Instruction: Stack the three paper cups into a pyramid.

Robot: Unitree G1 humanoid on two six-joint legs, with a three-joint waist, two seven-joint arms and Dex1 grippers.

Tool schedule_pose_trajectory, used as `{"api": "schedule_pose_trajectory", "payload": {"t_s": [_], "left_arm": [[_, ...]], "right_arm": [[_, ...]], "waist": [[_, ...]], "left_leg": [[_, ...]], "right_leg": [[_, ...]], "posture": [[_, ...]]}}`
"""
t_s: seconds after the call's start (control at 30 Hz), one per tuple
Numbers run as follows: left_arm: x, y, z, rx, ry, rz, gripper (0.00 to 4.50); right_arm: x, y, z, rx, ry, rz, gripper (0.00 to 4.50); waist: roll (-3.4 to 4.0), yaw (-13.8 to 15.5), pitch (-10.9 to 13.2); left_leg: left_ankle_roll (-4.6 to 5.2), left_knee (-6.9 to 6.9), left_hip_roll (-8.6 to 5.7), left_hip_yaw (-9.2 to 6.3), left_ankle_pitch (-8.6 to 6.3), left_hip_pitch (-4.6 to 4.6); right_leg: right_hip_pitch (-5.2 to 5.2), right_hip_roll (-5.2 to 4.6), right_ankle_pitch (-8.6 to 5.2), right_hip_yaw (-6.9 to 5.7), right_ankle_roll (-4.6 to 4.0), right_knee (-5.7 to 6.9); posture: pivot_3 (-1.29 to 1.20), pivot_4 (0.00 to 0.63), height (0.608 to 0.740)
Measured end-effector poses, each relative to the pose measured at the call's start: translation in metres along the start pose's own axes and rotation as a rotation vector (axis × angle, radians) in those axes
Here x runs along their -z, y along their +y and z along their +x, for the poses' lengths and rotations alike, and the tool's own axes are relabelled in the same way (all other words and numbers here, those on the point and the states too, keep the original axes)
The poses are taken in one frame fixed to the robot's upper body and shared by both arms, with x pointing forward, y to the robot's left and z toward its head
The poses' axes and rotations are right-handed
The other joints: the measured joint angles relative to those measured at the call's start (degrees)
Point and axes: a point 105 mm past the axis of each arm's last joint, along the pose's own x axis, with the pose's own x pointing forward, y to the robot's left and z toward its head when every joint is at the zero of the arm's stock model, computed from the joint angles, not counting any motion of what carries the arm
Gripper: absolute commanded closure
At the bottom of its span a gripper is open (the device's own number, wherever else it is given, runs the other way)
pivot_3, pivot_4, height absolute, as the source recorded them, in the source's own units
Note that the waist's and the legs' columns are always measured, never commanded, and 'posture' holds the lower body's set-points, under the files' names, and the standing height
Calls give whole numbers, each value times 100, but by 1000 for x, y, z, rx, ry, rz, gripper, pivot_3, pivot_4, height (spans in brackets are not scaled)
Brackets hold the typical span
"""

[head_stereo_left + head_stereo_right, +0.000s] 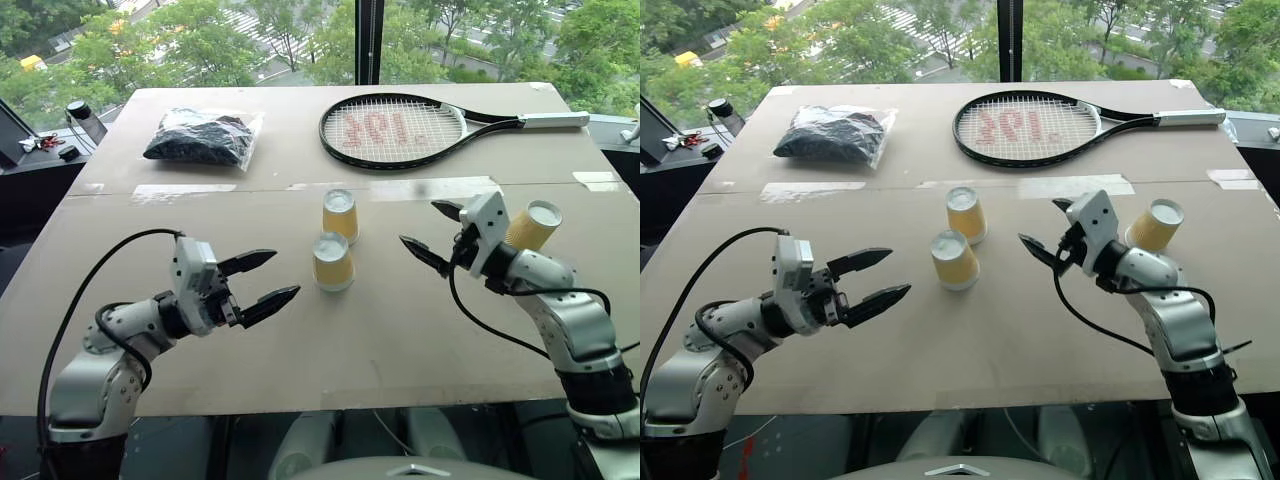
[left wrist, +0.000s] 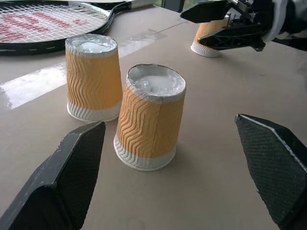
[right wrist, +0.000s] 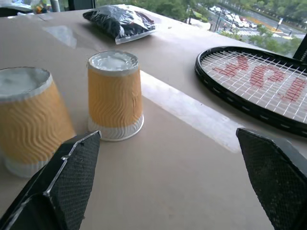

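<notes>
On the table (image 1: 300,350), two paper cups (image 1: 333,262) stand upside down near the middle — one just behind the other. A third cup (image 1: 532,225) stands to the right. Behind them lie a racket (image 1: 400,130) and, further left, a bag (image 1: 200,137).

You had three yellow-orange ribbed paper cups on the table, all upside down; the near cup (image 1: 333,262) and far cup (image 1: 340,214) stood close together, not touching; the third cup (image 1: 532,225) sat well apart on the right, unstacked.

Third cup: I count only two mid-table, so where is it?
In the left eye view, the third cup stands right of the pair, just behind the right gripper.
</notes>
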Motion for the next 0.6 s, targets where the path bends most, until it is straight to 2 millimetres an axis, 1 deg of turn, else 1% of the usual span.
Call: {"api": "schedule_pose_trajectory", "payload": {"t_s": [0.07, 0.1, 0.13, 0.23, 0.27, 0.33, 0.4, 0.5, 0.6], "left_arm": [[-3, -3, -6, -2, 6, -5, 58], [-5, -6, -14, -10, 4, -15, 58], [-7, -8, -18, -11, -4, -25, 58], [-11, -15, -36, -26, -19, -58, 58], [-11, -16, -45, -50, -16, -63, 58], [-10, -16, -52, -79, -11, -69, 58], [-11, -18, -57, -98, -17, -71, 58], [-13, -25, -56, -99, -32, -75, 58], [-14, -27, -56, -104, -37, -80, 58]], "right_arm": [[-3, 2, 11, -31, -5, 11, 0], [-4, 5, 21, -58, -4, 24, 0], [-5, 5, 27, -70, -3, 33, 0], [-7, 2, 42, -103, 9, 51, 0], [-9, 2, 49, -124, 14, 60, 0], [-12, 5, 57, -159, 19, 68, 0], [-15, 12, 66, -205, 18, 79, 0], [-17, 19, 78, -251, 30, 95, 0], [-16, 22, 84, -270, 39, 98, 0]], "waist": [[4, 71, 2], [4, 74, 2], [8, 78, 4], [8, 45, 5], [8, 30, 5], [10, 6, 5], [10, 4, 6], [10, -19, 6], [11, -40, 6]], "left_leg": [[-1, -6, 0, -7, 0, -5], [-1, -8, 0, -6, 0, -6], [-1, -8, 0, 1, 0, -6], [-1, -5, -1, 14, 0, -6], [-1, -5, -1, 12, 0, -5], [-1, -7, 1, 9, 0, -4], [-1, -7, 1, 3, 0, -4], [-1, -6, 0, 9, -1, -4], [-1, -7, 0, 8, -1, -4]], "right_leg": [[-4, -1, -1, -3, -1, -2], [-4, -1, -1, -4, -1, -3], [-4, -2, 0, -3, -1, -3], [-4, -2, 0, 6, -1, -6], [-6, -1, 0, 3, -1, -5], [-7, 0, 0, 0, -2, -3], [-6, 0, 0, -4, -2, -2], [-6, 0, 0, 2, -2, -3], [-7, 0, 0, 0, -2, -2]], "posture": [[0, 150, 740], [0, 150, 740], [0, 150, 740], [0, 150, 740], [0, 150, 740], [0, 150, 740], [0, 150, 740], [0, 150, 740], [0, 150, 740]]}}
